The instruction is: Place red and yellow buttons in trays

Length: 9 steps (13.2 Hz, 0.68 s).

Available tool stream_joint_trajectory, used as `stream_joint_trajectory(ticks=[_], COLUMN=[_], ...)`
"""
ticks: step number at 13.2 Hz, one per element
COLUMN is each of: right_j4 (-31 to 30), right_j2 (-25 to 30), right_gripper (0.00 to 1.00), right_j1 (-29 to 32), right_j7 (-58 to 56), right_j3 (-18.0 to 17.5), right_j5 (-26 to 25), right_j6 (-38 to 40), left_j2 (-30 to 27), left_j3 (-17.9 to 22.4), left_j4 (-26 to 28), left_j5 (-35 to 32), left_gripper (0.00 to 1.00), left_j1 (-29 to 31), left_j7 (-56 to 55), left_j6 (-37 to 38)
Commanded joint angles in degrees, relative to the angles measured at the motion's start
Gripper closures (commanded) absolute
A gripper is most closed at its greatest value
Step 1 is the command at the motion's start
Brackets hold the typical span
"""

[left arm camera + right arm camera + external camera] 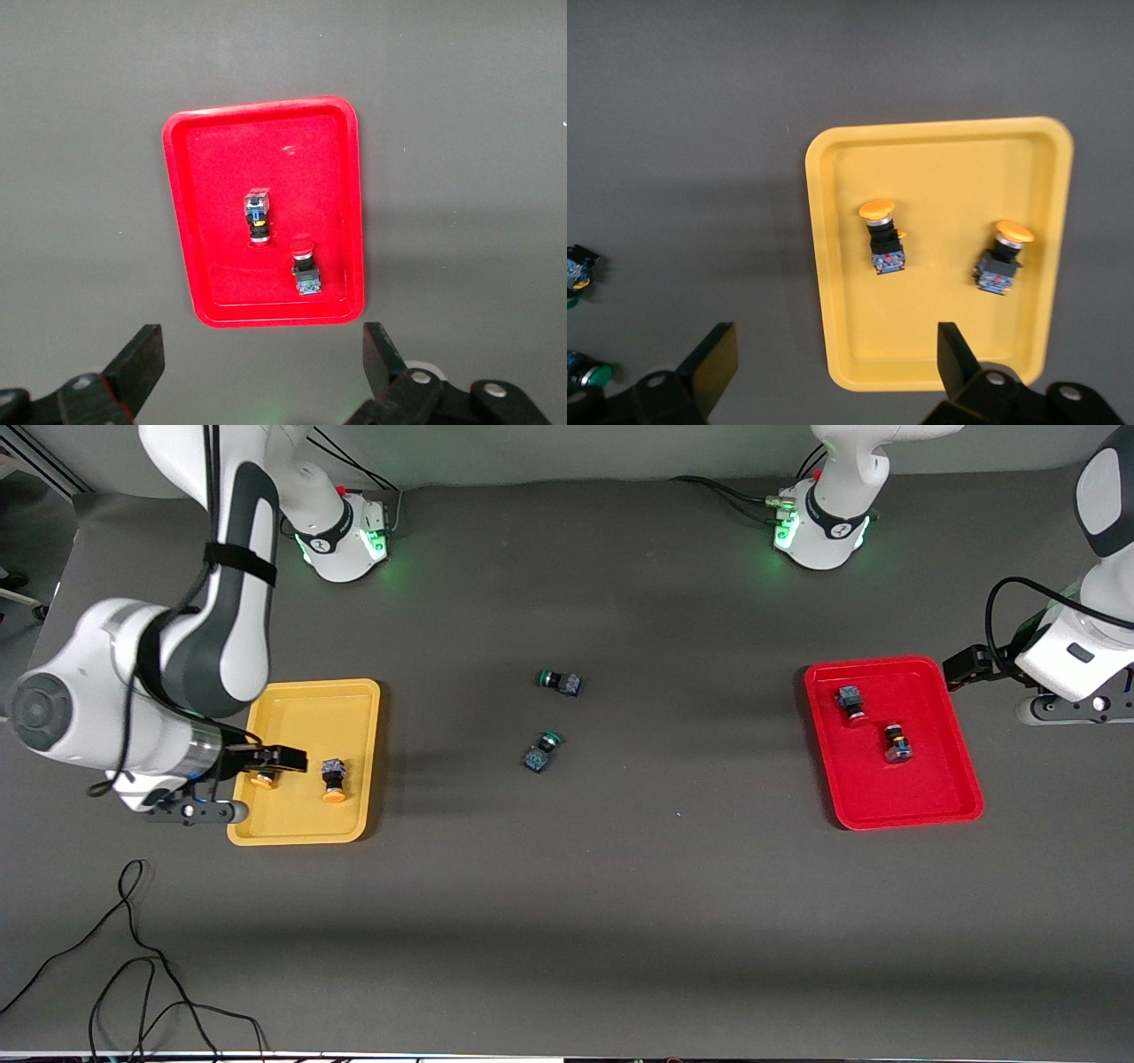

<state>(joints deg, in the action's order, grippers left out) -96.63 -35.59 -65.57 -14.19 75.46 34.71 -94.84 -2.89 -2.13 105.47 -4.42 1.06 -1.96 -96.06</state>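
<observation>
The yellow tray [310, 717] lies at the right arm's end of the table and holds two yellow-capped buttons [333, 779] [263, 780]. They also show in the right wrist view [881, 235] [1001, 257], in the tray [939, 168]. My right gripper [283, 760] [833, 350] hangs open and empty over this tray. The red tray [904, 797] [266, 150] lies at the left arm's end and holds two red-capped buttons [850, 701] [897, 744] [258, 217] [304, 264]. My left gripper [961, 669] [261, 347] is open and empty, up beside the red tray.
Two green-capped buttons [560, 682] [540, 753] lie on the dark table between the trays, also in the right wrist view [576, 270] [585, 372]. A loose black cable [133, 957] lies near the front camera at the right arm's end.
</observation>
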Motion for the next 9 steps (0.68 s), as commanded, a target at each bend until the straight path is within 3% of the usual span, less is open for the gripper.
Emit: stream_joint_trajectory(ticks=[1, 3, 4, 7, 9], right_j4=[5.7, 7.0, 7.0, 7.0, 6.9], right_j2=[0.1, 4.3, 7.0, 15.4, 19.8], right_gripper=[0.0, 0.0, 0.0, 0.0, 0.0], right_j1=[-0.1, 0.4, 1.0, 8.3, 16.9], right_j7=[1.3, 2.9, 5.2, 11.0, 12.5], right_j3=[1.3, 0.3, -2.2, -13.4, -23.8], right_j5=[-3.1, -7.0, -9.4, -17.6, -22.2], right_j6=[4.5, 5.1, 5.0, 4.2, 4.1], left_j2=[-0.1, -0.1, -0.1, -0.1, -0.4], left_j3=[1.0, 0.6, 0.1, 0.0, 0.1], left_j4=[-0.9, -0.9, -0.9, -0.9, -0.6], left_j5=[0.3, 0.3, 0.3, 0.3, 0.4], left_gripper=[0.0, 0.0, 0.0, 0.0, 0.0], left_j1=[-1.2, -1.4, -1.3, -1.2, -1.1], left_j7=[0.3, -0.2, -0.6, -0.5, -0.4], left_j6=[1.6, 1.6, 1.6, 1.6, 0.4])
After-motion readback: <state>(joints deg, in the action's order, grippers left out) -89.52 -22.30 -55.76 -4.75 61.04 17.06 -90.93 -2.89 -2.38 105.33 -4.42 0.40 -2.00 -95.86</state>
